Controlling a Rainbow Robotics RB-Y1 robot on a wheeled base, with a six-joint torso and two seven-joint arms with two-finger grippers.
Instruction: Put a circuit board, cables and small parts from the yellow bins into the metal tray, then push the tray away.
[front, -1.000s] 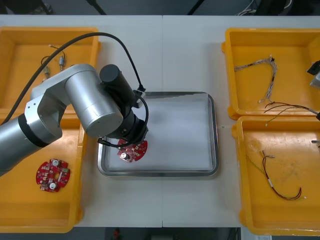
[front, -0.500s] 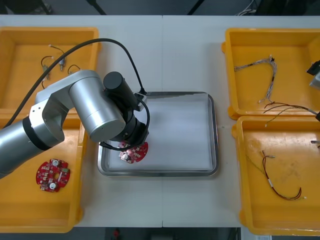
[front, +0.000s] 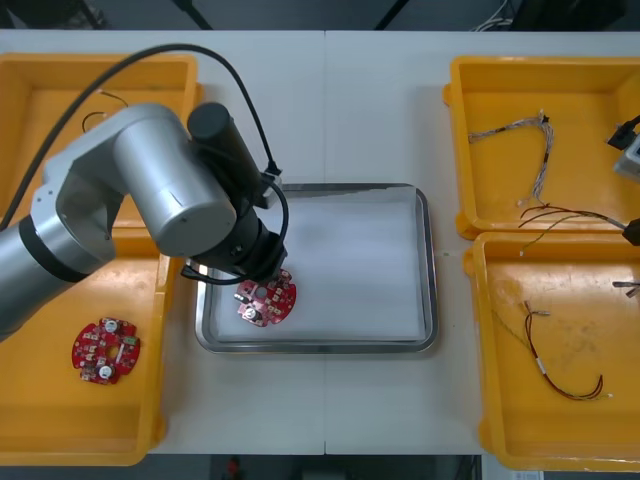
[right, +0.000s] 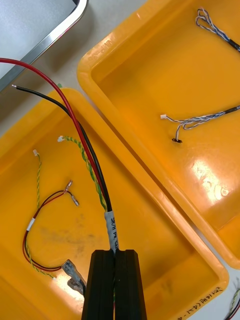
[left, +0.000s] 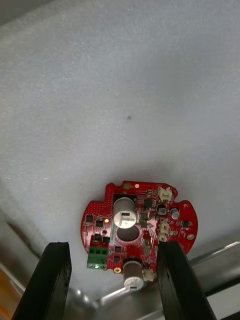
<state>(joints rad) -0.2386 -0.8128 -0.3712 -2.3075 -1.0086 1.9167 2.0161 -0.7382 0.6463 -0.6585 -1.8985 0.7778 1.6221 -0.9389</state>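
Note:
A round red circuit board (front: 266, 300) lies flat on the white lining of the metal tray (front: 425, 270), near its front left corner. My left gripper (left: 112, 245) hangs just above it, open, with a black finger (left: 55, 280) on each side of the board (left: 140, 227) and neither touching it. In the front view the left arm (front: 170, 200) covers that gripper. At the right side, my right gripper (right: 114, 252) is shut on a cable (right: 90, 155) of red, black and yellow-green wires. This cable (front: 570, 213) hangs over the two right bins.
A second red board (front: 105, 350) lies in the near left bin (front: 40, 420). Small metal parts (front: 95, 120) sit in the far left bin. The far right bin (front: 470, 150) holds a blue and white cable (front: 520, 125). A red and yellow cable (front: 560, 375) lies in the near right bin.
My left gripper has opened and let go of the circuit board, which now lies in the tray. The left arm has drawn back slightly. The right gripper stays shut on its cable.

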